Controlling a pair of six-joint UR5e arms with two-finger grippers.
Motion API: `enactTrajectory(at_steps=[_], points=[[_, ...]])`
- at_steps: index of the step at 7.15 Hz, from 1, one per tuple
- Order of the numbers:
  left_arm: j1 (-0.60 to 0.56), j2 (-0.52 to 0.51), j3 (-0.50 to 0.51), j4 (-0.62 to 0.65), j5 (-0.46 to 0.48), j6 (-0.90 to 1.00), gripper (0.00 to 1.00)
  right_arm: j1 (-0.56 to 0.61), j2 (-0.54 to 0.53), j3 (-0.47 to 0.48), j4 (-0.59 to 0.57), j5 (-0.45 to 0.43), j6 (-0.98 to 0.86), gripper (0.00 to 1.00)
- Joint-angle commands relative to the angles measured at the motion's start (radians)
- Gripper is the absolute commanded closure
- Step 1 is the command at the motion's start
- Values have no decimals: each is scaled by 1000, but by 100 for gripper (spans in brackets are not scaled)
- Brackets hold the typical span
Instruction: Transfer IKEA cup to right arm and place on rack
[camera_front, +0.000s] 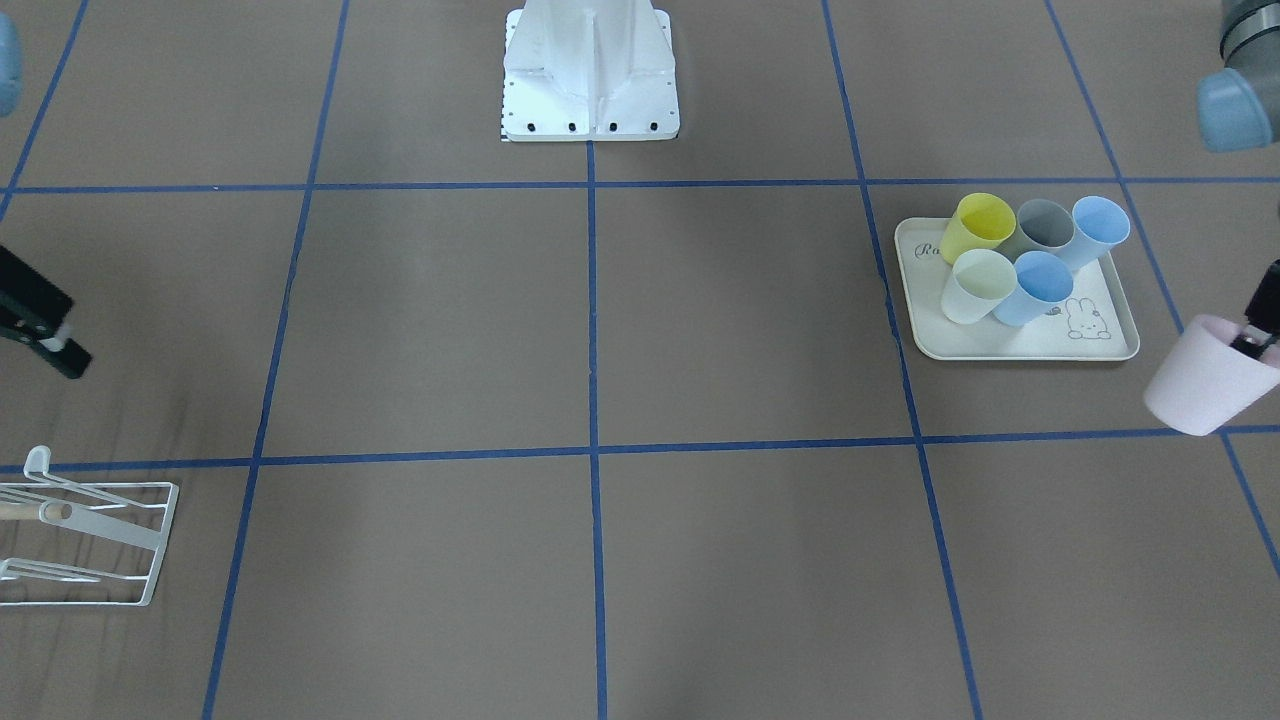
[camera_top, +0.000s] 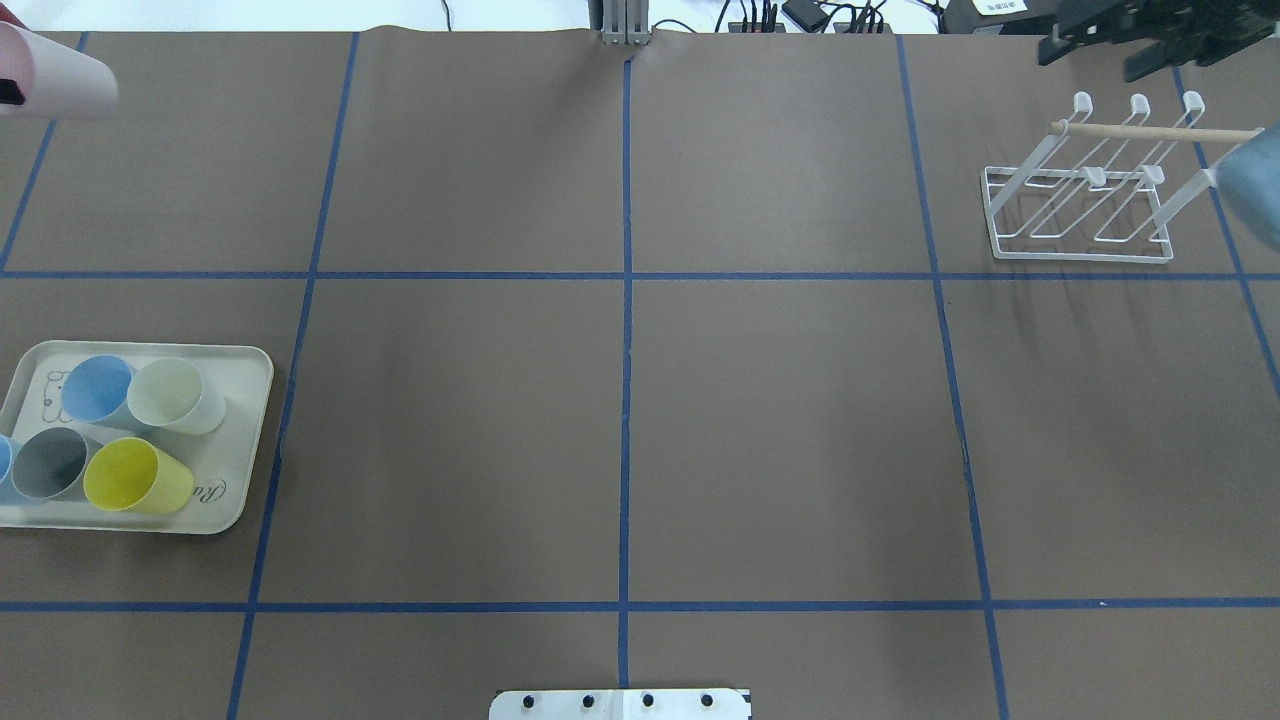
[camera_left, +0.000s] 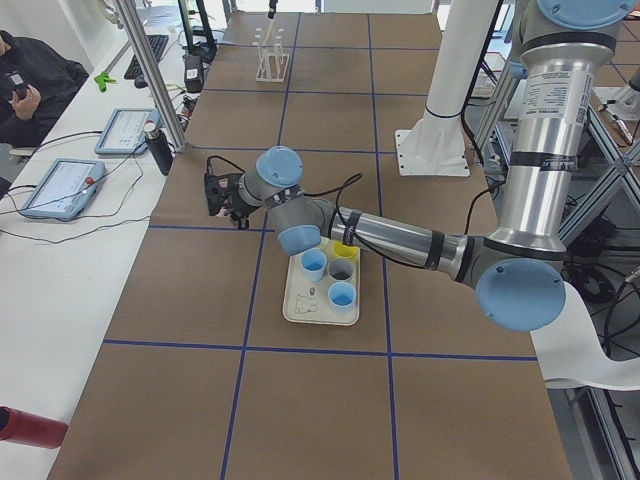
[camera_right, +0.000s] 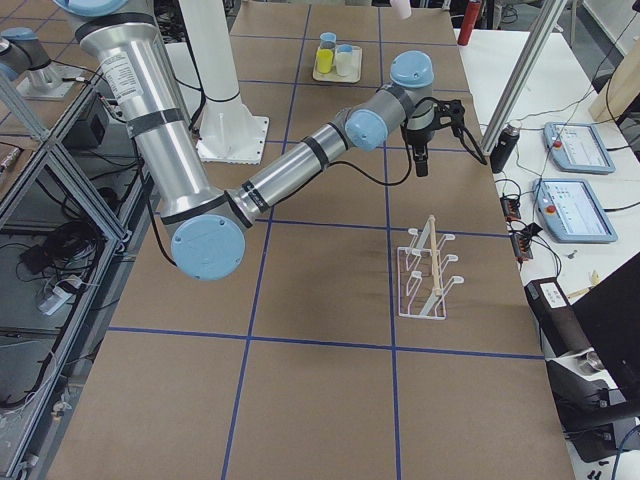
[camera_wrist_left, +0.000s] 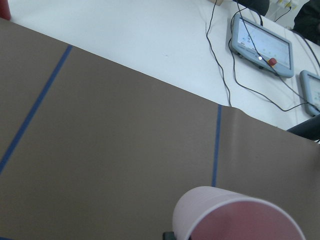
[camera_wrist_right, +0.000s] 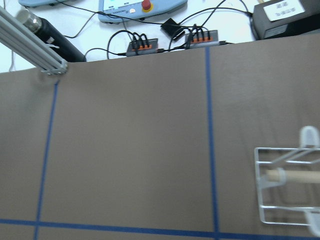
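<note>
My left gripper (camera_front: 1252, 343) is shut on the rim of a pale pink cup (camera_front: 1203, 376), one finger inside it, and holds it above the table beside the tray. The cup also shows in the overhead view (camera_top: 58, 68) at the far left corner and in the left wrist view (camera_wrist_left: 235, 216). The white wire rack (camera_top: 1080, 215) with its wooden peg stands at the far right, and also shows in the front-facing view (camera_front: 95, 530). My right gripper (camera_top: 1110, 45) hovers just beyond the rack, empty, its black fingers apart.
A cream rabbit-print tray (camera_front: 1020, 345) holds several cups, yellow, grey, blue and pale green, near my left arm; it also shows in the overhead view (camera_top: 235, 500). The white robot base (camera_front: 590, 70) stands at the table's middle edge. Blue tape lines grid the brown table.
</note>
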Motion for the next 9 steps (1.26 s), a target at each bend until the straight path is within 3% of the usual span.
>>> enactTrajectory(at_steps=[1,2,3,5,7,8,9], points=[[200,-76,-29,-49,152,-317,100,-177,23,-9,279,-160,462,0],[265,-151,-46,-49,175,-498,100,-228,57,-9,321,-224,582,0],[357,-232,-64,-52,262,-670,100,-288,98,-9,364,-308,693,0],[483,-355,-63,-151,389,-938,100,-386,128,-15,579,-496,912,0],[542,-356,-28,-419,524,-1112,100,-425,131,-15,692,-553,979,1],[542,-357,0,-479,532,-1160,100,-457,144,-18,738,-612,1012,1],[542,-366,32,-556,598,-1238,100,-495,170,-31,764,-654,1019,1]])
